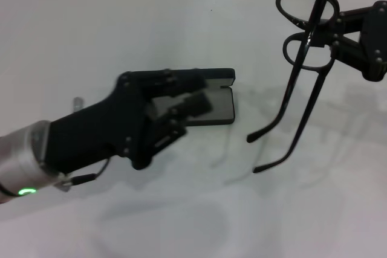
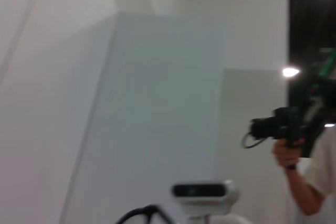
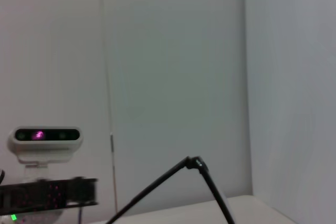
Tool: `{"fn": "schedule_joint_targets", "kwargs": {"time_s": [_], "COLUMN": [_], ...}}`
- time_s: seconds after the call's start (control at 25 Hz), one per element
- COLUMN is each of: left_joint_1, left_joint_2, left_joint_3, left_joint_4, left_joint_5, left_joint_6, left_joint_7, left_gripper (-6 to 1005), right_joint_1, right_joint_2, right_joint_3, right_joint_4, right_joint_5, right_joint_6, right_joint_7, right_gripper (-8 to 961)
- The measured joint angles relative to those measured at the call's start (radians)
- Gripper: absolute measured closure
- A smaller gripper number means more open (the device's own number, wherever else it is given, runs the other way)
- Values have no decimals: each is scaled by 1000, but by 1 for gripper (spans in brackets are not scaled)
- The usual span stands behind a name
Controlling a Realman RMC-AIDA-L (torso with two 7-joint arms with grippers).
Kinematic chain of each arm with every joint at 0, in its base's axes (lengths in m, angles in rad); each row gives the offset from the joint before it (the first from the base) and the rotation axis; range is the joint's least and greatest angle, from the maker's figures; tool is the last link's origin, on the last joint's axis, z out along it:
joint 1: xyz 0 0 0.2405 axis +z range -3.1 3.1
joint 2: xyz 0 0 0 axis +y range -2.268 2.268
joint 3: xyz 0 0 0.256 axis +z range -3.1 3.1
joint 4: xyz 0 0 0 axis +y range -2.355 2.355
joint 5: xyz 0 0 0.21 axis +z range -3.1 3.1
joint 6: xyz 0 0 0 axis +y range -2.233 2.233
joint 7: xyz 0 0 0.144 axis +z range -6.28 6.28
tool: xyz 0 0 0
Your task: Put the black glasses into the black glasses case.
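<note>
The head view looks down from above onto the white bench [image 1: 91, 40], close over both arms. The left wrist view faces outward and up, level with the walls, catching a pale camera unit [image 2: 203, 193]. The right wrist view likewise faces the walls and shows a similar camera unit [image 3: 46, 141].
</note>
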Motion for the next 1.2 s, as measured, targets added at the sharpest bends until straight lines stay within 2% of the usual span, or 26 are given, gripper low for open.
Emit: {"fn": "schedule_joint_targets", "kwargs": {"time_s": [0.12, 0.16, 0.2, 0.28, 0.6, 0.88, 1.2], "left_joint_1": [-21, -36, -36, -68, -117, -117, -116], "left_joint_2": [-1, -1, -1, 2, -2, -3, -3], "left_joint_3": [53, 108, 108, 222, 264, 272, 273], "left_joint_4": [0, 2, 2, 20, 6, 0, -2], "left_joint_5": [-38, -81, -81, -161, -167, -179, -190], "left_joint_6": [4, 6, 6, 4, -38, -101, -161], "left_joint_7": [-1, -1, -1, 5, 7, 6, 7], "left_gripper": [736, 736, 736, 749, 851, 904, 904], "right_joint_1": [5, 9, 13, 28, 102, 129, 130], "right_joint_2": [4, 4, 4, 3, 4, 4, 4], "right_joint_3": [-14, -24, -34, -58, -159, -214, -220], "right_joint_4": [74, 101, 126, 186, 319, 328, 329], "right_joint_5": [19, 29, 40, 64, 155, 187, 199], "right_joint_6": [33, 45, 56, 70, 119, 126, 126], "right_joint_7": [-45, -55, -67, -102, -188, -194, -198], "right_gripper": [865, 865, 865, 865, 865, 864, 864]}}
